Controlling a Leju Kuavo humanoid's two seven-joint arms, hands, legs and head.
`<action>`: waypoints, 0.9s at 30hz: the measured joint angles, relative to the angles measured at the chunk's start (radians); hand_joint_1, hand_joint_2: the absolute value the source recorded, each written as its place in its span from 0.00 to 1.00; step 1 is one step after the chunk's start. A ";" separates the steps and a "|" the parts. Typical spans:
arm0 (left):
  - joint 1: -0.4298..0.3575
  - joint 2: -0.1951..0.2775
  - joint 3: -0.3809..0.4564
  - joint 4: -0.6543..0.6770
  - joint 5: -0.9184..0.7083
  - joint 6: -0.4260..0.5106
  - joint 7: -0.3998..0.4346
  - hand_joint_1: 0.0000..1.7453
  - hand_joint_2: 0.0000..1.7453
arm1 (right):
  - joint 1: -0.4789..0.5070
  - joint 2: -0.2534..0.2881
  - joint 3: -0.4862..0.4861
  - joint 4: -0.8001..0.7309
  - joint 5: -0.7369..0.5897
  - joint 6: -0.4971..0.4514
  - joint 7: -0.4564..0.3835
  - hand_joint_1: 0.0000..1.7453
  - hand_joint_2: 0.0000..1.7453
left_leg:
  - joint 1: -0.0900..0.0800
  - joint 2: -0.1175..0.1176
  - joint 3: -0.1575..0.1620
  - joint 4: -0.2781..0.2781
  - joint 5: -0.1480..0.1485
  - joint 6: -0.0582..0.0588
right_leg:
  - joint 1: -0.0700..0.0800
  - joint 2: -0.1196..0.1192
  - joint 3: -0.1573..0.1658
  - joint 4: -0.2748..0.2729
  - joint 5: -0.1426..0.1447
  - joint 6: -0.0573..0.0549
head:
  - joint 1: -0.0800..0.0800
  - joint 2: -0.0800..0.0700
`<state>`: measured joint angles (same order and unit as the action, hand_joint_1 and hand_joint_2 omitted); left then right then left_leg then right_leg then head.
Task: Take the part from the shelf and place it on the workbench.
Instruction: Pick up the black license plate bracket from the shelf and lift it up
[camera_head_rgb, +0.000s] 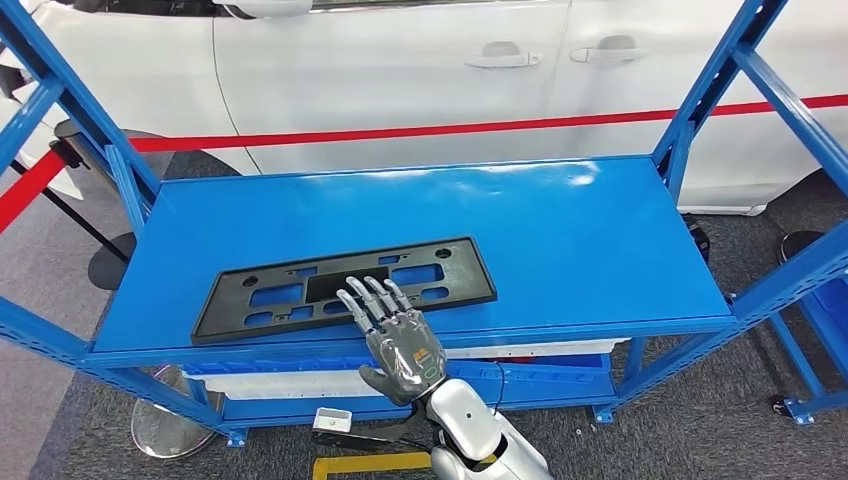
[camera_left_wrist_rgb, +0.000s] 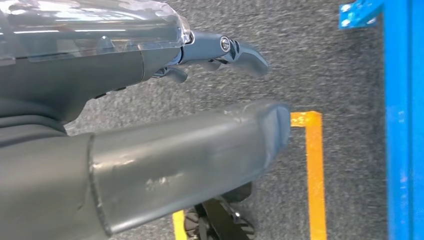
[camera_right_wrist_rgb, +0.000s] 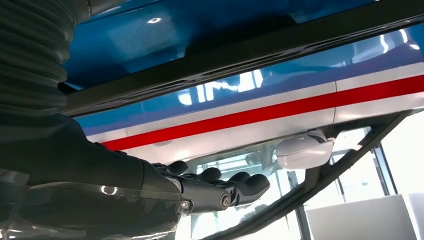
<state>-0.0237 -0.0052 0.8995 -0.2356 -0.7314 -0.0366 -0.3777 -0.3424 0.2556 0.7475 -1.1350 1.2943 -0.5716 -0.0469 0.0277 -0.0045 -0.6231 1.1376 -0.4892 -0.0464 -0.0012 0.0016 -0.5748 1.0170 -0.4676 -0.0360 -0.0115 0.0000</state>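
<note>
The black part (camera_head_rgb: 345, 288) lies flat near the blue shelf's (camera_head_rgb: 560, 230) front edge, bare blue to its right. The right hand (camera_head_rgb: 395, 335) reaches over that edge, fingers straight and spread, tips over the part, gripping nothing. The left hand (camera_left_wrist_rgb: 150, 145) hangs empty over grey carpet (camera_left_wrist_rgb: 320, 65). A white car (camera_head_rgb: 420, 70) stands behind.

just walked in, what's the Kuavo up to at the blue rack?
It is going for the black plastic part, a flat frame with cutouts lying on the blue shelf near the front edge. The right hand is stretched out flat, fingers extended over the part's near edge; I can't tell whether it touches. Nothing is gripped or lifted yet. The left hand hangs low over the grey floor, holding nothing. A white car stands behind the rack.
</note>
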 joint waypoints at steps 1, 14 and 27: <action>-0.001 0.000 0.000 0.000 -0.001 0.000 0.000 0.00 0.00 | -0.004 0.004 0.002 0.005 0.000 0.004 0.000 0.00 1.00 | -0.001 0.000 0.023 -0.054 0.021 0.003 | 0.001 0.001 0.001 0.007 -0.006 0.005 | -0.001 0.000; -0.005 -0.006 0.000 0.000 -0.021 -0.004 -0.003 0.00 0.00 | -0.057 0.040 0.020 0.115 -0.020 0.023 0.013 0.00 1.00 | -0.001 -0.003 0.052 -0.110 0.025 0.059 | -0.005 0.000 -0.131 0.229 -0.064 0.042 | 0.009 0.000; -0.007 -0.013 0.000 0.000 -0.036 -0.006 -0.003 0.00 0.00 | -0.104 0.077 0.020 0.217 -0.048 0.016 0.029 0.00 1.00 | -0.001 -0.001 -0.070 0.155 -0.102 0.003 | 0.004 0.001 -0.015 -0.004 0.012 -0.010 | 0.001 0.000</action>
<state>-0.0305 -0.0178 0.8999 -0.2354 -0.7678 -0.0427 -0.3806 -0.4467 0.3328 0.7679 -0.9183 1.2468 -0.5557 -0.0177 0.0265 -0.0053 -0.6930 1.2928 -0.5911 -0.0431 0.0029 0.0024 -0.5897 1.0134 -0.4559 -0.0461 -0.0110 0.0000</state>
